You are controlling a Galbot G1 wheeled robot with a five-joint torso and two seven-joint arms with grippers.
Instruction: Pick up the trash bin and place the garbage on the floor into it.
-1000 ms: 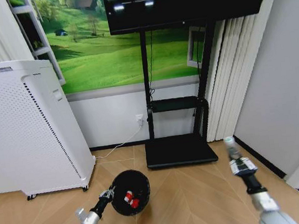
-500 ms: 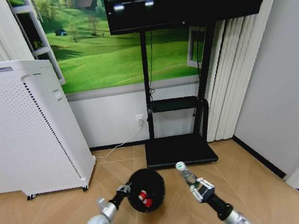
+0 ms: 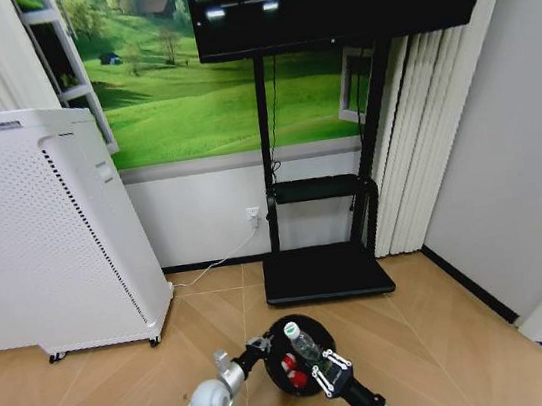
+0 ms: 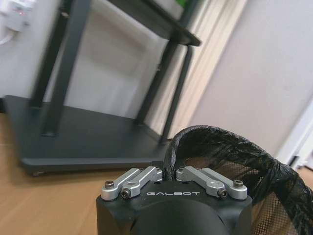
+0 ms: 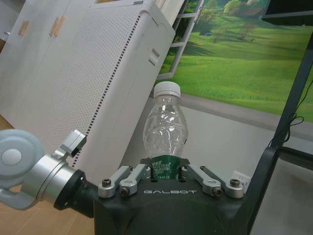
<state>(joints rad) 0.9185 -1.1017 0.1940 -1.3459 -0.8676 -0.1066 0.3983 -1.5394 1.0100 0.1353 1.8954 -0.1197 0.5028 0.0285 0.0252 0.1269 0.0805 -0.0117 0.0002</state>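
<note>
Here the left gripper (image 3: 260,347) is clamped on the rim of the bin (image 3: 298,354), keeping its mouth up beneath the bottle (image 3: 303,342), which the right gripper (image 3: 320,366) grips closed over it for dropping in.

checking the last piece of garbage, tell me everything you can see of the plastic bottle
The plastic bottle is small, clear and ribbed, looks empty, with a white screw cap and a green label low on its body. The right gripper is shut on it at the label, cap pointing away from the wrist. In the head view it hangs over the open mouth of the black mesh trash bin, which the left gripper holds by the rim.
</note>
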